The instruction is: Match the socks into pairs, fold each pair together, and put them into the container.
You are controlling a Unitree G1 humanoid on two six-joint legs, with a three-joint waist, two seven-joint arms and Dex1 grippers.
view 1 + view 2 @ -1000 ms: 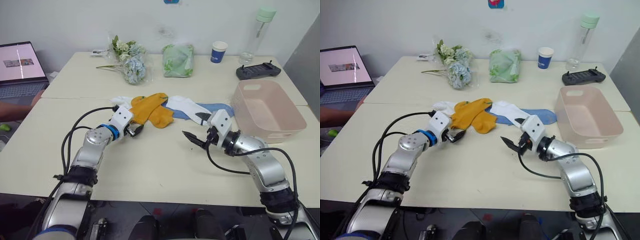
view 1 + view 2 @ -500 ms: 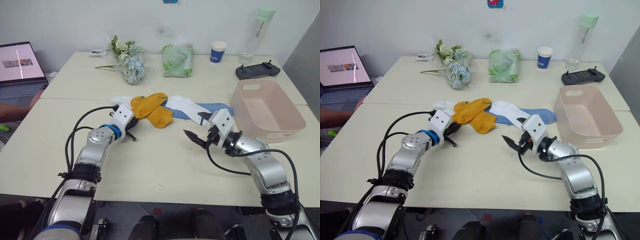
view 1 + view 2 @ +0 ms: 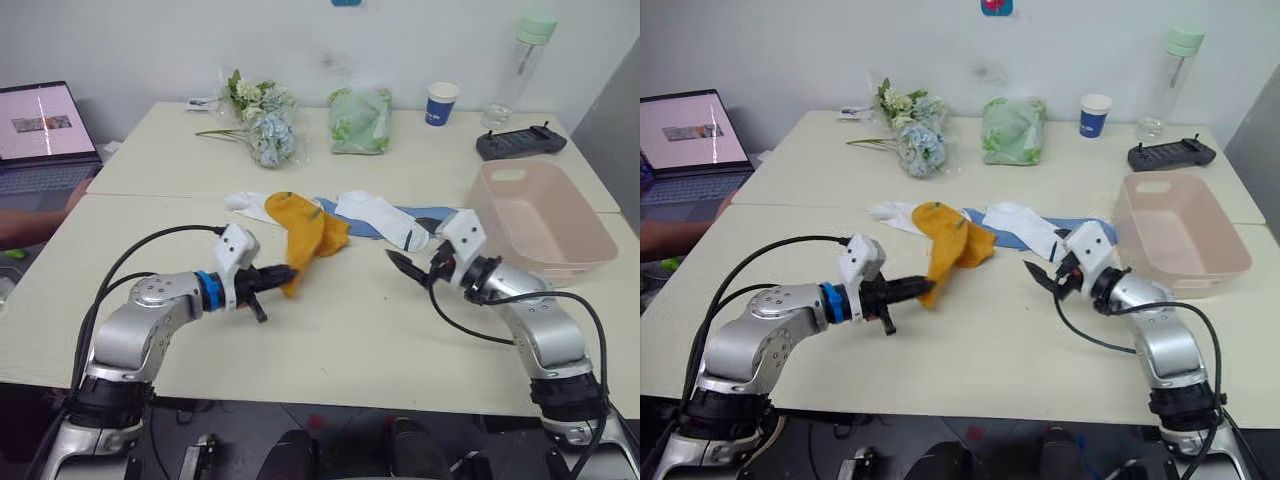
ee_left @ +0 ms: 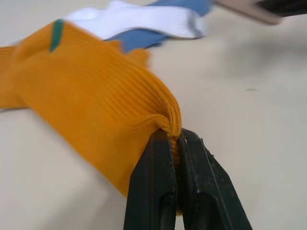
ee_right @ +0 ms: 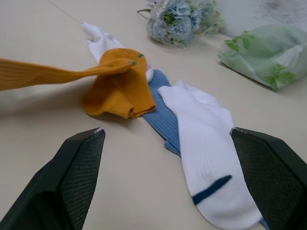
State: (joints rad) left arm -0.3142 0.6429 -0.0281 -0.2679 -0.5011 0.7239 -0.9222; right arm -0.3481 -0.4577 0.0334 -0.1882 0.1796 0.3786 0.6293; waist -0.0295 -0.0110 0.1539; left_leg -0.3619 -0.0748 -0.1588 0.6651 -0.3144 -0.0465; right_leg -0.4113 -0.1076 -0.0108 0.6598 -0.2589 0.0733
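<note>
My left gripper (image 3: 289,272) is shut on the edge of a mustard-yellow sock (image 3: 303,235), with its black fingers (image 4: 160,163) pinching the ribbed cloth. The sock stretches from the pile toward the gripper. A second yellow sock (image 5: 120,93) lies flat in the pile beside a light blue sock (image 5: 165,120) and a white sock (image 5: 206,134) with a dark mark. Another white sock (image 3: 241,200) pokes out at the pile's left end. My right gripper (image 3: 404,263) stands open just in front of the white sock, holding nothing. The pale pink container (image 3: 575,262) sits to its right.
Along the far table edge stand a bunch of flowers (image 3: 262,125), a green cloth bundle (image 3: 360,120), a paper cup (image 3: 440,103), a bottle (image 3: 525,60) and a black controller (image 3: 520,143). A laptop (image 3: 40,135) and a person's hand (image 3: 30,225) are at the left.
My left gripper has shut on a yellow sock and drawn it out of the pile toward the near left. The right gripper stays open in much the same place.
</note>
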